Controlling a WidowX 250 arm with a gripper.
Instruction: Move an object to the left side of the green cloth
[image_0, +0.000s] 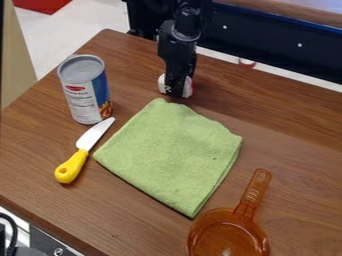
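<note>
Folded green cloth (170, 155) mid-table, amber pan (226, 232) lower right. Gripper (177, 93) past cloth's top corner; can't tell if open or gripping. Food can (87, 90), yellow-handled knife (71, 167) left. White-and-red object (188, 88) at gripper: likely target, left move still to do.

The tabletop of brown wood-grain (300, 165) is viewed from above at a slant, from fairly near, with the folded green cloth (170, 150) near mid-view.

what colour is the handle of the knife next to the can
Yellow; the knife's handle shows clearly in the camera view.
</note>
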